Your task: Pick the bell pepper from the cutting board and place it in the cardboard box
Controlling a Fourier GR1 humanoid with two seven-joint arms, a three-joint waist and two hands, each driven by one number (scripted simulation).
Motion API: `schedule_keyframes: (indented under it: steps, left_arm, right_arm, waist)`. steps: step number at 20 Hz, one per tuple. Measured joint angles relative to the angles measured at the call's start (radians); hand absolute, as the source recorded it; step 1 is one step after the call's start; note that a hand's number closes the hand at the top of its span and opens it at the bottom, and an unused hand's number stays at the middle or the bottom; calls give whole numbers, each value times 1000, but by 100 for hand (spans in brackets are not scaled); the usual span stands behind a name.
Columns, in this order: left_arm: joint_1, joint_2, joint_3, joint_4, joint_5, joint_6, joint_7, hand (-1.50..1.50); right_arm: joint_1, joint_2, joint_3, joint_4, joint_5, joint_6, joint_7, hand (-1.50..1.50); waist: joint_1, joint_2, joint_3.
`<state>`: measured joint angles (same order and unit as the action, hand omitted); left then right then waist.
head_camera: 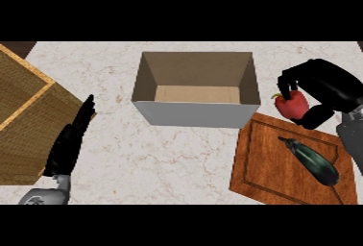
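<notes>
A red bell pepper [291, 105] hangs above the far edge of the wooden cutting board [269, 163], with my right hand [327, 89] curled round it from the right. The open cardboard box [195, 115] stands just left of the pepper, its inside bare. Low at the left, my left hand [69, 139] rests edge-on with straight fingers pointing away from me, holding nothing.
A dark eggplant [312, 161] lies diagonally on the cutting board. A woven wicker basket stands on the counter's left side, right beside my left hand. Marble counter shows between the basket and the board.
</notes>
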<state>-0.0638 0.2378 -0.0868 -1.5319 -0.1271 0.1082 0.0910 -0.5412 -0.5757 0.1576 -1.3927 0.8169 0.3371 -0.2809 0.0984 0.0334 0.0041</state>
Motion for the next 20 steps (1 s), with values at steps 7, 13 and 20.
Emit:
schedule_keyframes:
  steps: [7,13,20]
  left_arm:
    - [4,8,17,13,2,-1,-1,0]
    - [15,7,26,12,-3,7,-2,0]
    - [41,11,43,-23,-4,5,24,0]
  right_arm:
    - [-200,11,-138,225,-269,141,-302,150]
    - [-400,55,-157,406,-381,189,-342,150]
    - [-564,155,-116,521,-406,202,-292,150]
  waist:
    - [-14,-9,-2]
    - [-34,-18,-3]
    - [-61,-27,-4]
